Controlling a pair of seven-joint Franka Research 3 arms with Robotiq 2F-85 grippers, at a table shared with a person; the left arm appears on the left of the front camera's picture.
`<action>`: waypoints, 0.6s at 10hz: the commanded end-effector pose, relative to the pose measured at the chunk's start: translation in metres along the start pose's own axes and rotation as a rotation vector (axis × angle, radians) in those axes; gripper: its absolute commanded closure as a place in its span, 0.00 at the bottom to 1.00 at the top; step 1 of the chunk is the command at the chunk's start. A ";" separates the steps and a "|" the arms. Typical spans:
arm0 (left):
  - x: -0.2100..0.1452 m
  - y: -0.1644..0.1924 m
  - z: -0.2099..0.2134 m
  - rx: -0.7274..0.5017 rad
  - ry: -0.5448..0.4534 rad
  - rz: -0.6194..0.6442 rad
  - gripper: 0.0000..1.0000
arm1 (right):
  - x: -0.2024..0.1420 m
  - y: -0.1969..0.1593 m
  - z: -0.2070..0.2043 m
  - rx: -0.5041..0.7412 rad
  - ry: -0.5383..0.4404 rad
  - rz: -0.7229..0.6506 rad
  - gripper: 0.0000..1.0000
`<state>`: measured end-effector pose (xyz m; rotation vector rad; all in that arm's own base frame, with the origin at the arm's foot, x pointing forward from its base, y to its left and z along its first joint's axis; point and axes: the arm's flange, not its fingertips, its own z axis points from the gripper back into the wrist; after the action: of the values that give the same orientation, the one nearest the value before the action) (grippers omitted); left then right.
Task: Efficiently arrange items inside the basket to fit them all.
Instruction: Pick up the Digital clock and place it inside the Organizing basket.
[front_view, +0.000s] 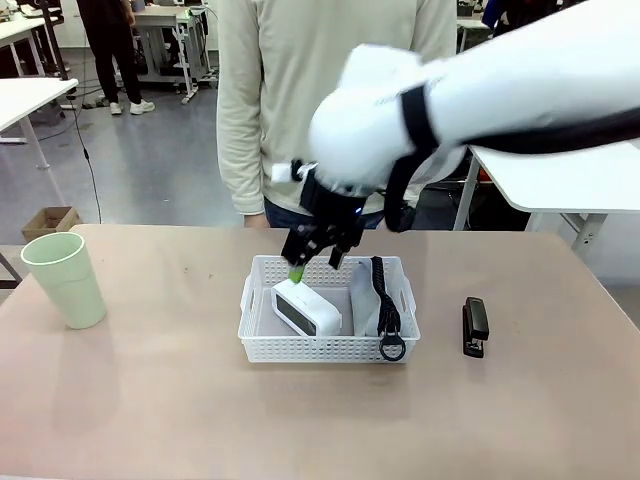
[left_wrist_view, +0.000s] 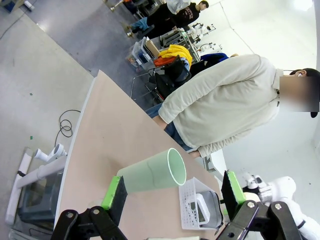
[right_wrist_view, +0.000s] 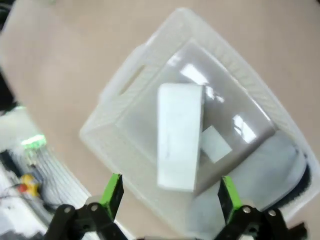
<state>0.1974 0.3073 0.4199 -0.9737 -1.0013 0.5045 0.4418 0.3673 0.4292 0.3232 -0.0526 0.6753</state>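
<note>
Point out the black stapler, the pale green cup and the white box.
black stapler (front_view: 475, 327), front view, middle of its top.
pale green cup (front_view: 66, 285), front view, middle of its side wall.
white box (front_view: 300, 310), front view, its front face.

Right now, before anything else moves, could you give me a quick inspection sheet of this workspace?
Surface: tan table, no spills seen.
Job's things: the white basket mid-table holds the white box and the grey pouch with its black strap. The black stapler lies on the table to the basket's right. The green cup stands upright near the left end.
Clutter: nothing seen.
Grippers: right gripper open, just above the white box, holding nothing. Left gripper open and empty, short of the cup.
Cables: loose cable on the floor.
Surroundings: person at the far edge, cardboard box on the floor, other tables beyond.
</note>
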 end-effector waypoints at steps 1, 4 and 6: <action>0.000 0.000 -0.002 -0.021 -0.021 -0.025 0.00 | -0.082 -0.039 0.078 0.318 -0.039 -0.107 0.00; 0.000 0.000 -0.002 -0.021 -0.021 -0.025 0.00 | -0.194 -0.102 0.142 0.658 -0.172 -0.178 0.00; 0.000 0.000 -0.002 -0.021 -0.021 -0.025 0.00 | -0.270 -0.139 0.143 0.849 -0.290 -0.120 0.00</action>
<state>0.1973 0.3074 0.4202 -0.9726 -1.0019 0.5045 0.3303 0.0804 0.5101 1.1649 0.0104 0.5307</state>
